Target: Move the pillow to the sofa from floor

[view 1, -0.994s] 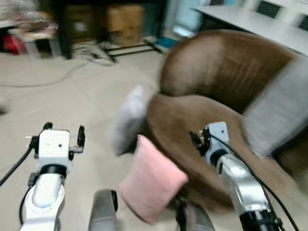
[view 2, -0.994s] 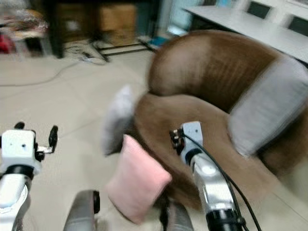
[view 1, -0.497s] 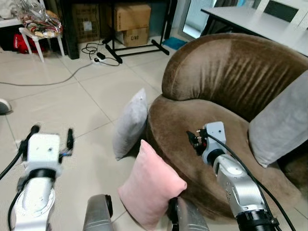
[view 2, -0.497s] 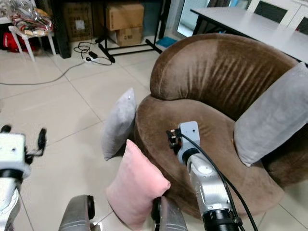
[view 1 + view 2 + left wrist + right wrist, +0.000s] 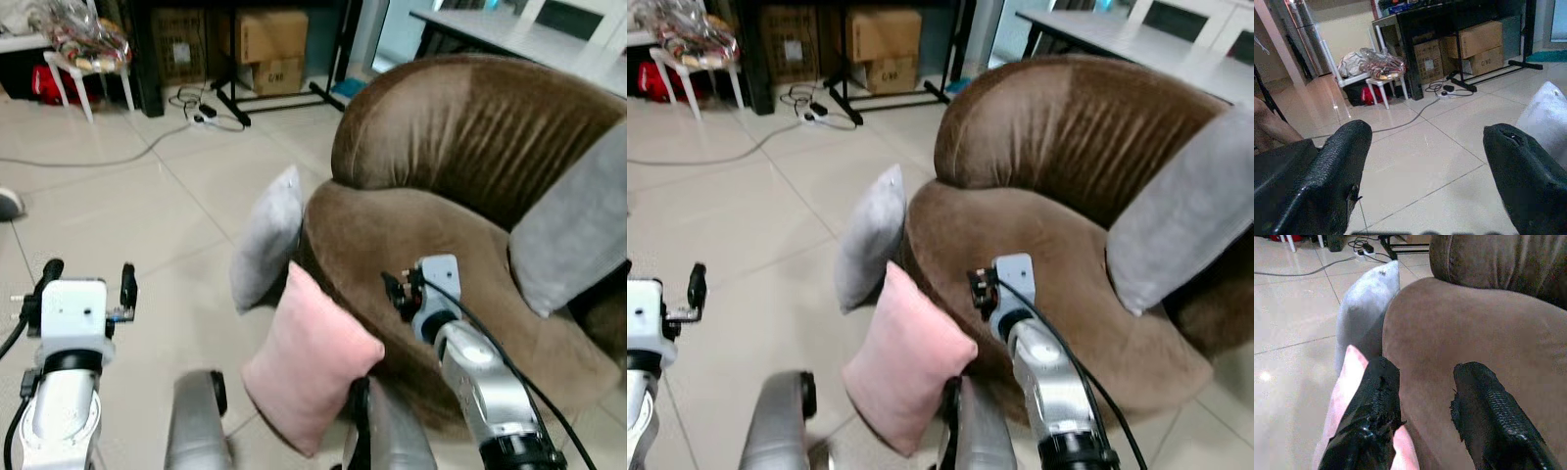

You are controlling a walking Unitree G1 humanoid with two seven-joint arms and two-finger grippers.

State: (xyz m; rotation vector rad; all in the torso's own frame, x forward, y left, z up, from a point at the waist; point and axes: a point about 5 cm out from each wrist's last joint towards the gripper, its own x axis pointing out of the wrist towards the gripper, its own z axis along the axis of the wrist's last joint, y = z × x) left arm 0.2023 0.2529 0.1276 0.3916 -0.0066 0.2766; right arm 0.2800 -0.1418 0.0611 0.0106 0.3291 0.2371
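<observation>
Pink pillow (image 5: 309, 357) and brown sofa (image 5: 460, 186) a bit closer than before, both grippers (image 5: 1425, 171) (image 5: 1422, 413) spread, empty.

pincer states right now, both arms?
Left pincer: open, empty, over the floor.
Right pincer: open, empty, above the sofa seat by the pink pillow.

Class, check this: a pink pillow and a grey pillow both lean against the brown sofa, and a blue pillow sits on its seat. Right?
Not quite. The pillow on the seat is grey, not blue, as the right eye view shows. The pink pillow and grey pillow do lean against the brown sofa.
</observation>
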